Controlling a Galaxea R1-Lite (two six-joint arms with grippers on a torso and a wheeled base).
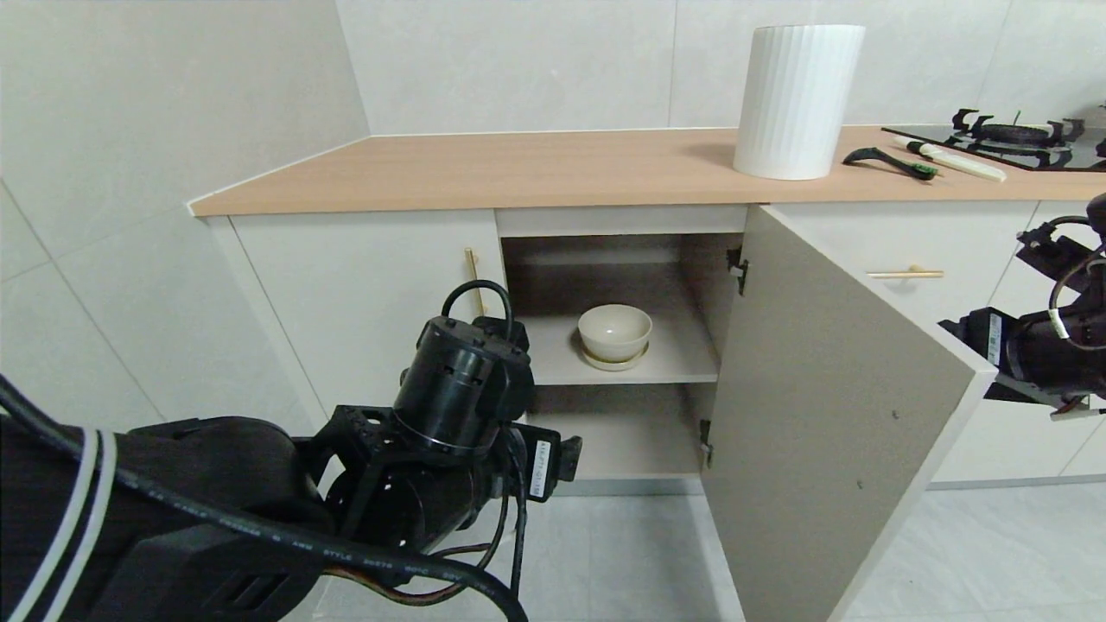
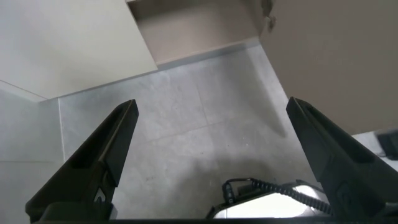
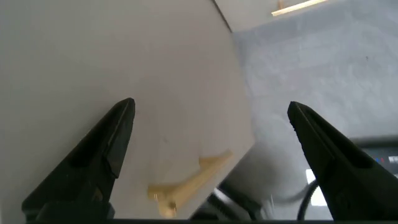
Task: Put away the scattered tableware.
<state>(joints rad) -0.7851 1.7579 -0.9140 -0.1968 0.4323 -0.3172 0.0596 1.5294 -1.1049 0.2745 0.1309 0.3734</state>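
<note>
Both claws gape wide and empty, left claw low before the open cabinet, right claw by its door handle, probably to shut it, since the bowl sits on its saucer on the upper shelf.
</note>
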